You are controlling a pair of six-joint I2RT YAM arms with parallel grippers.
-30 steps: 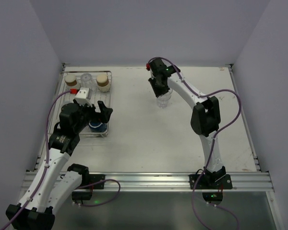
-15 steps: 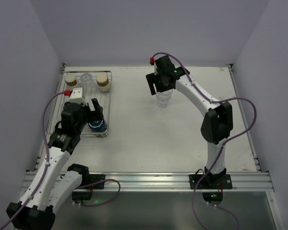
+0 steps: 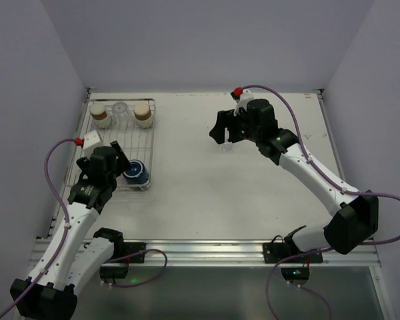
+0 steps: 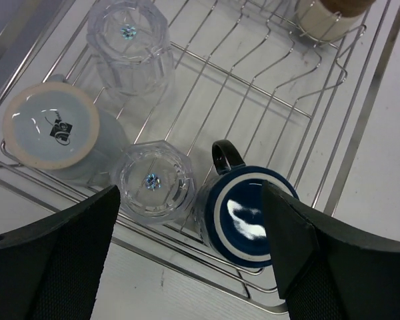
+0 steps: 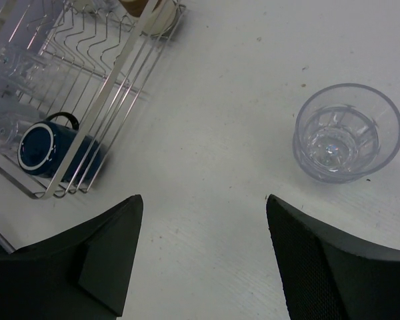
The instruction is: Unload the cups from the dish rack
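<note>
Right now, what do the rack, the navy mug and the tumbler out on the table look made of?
Dish rack: metal wire, shiny silver finish; thin rods glint.
Navy mug: probably glazed ceramic; glossy, with bright glare on its dark surface. Enamel is possible.
Tumbler: clear and faceted, table visible through it; glass or plastic, cannot tell.

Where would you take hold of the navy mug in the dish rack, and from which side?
From above, pinching the navy mug across its round body, clear of the handle. It seems to stand base up, handle pointing into the dish rack; watch the clear tumbler close on one side.
</note>
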